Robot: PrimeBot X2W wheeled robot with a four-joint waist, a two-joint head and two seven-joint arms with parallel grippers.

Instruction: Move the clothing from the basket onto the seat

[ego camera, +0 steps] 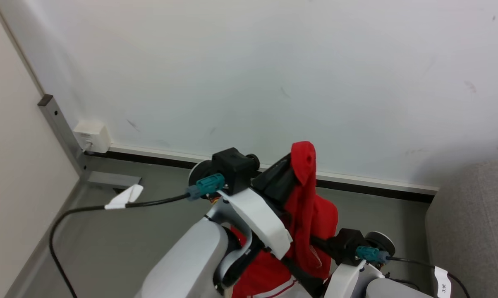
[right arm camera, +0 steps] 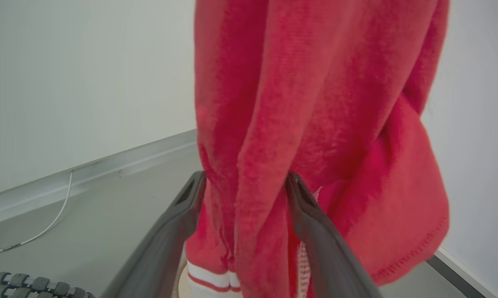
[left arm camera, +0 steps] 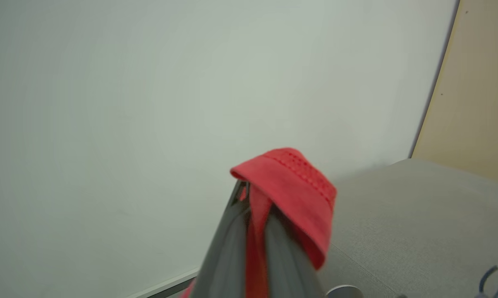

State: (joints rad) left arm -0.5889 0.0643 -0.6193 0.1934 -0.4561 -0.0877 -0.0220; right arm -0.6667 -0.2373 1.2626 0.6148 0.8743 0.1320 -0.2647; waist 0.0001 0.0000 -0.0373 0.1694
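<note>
My left gripper (left arm camera: 249, 192) is shut on a fold of the bright red clothing (left arm camera: 290, 182) and holds it up high in front of the wall. In the head view the clothing (ego camera: 311, 215) hangs down from the left gripper (ego camera: 292, 163) in a long bunch, with white striped trim at its lower end. My right gripper (right arm camera: 243, 188) stands open lower down, with the hanging clothing (right arm camera: 307, 116) between its jaws. A sliver of the cream basket (right arm camera: 184, 284) shows under the cloth. The grey seat (ego camera: 472, 223) lies to the right, also visible in the left wrist view (left arm camera: 418, 219).
A pale wall with a dark baseboard (ego camera: 356, 186) stands close ahead. A white socket box (ego camera: 92, 135) and a metal post (ego camera: 61, 128) sit in the left corner. A black cable (ego camera: 87, 209) hangs from my left wrist in front of the grey floor (ego camera: 120, 248).
</note>
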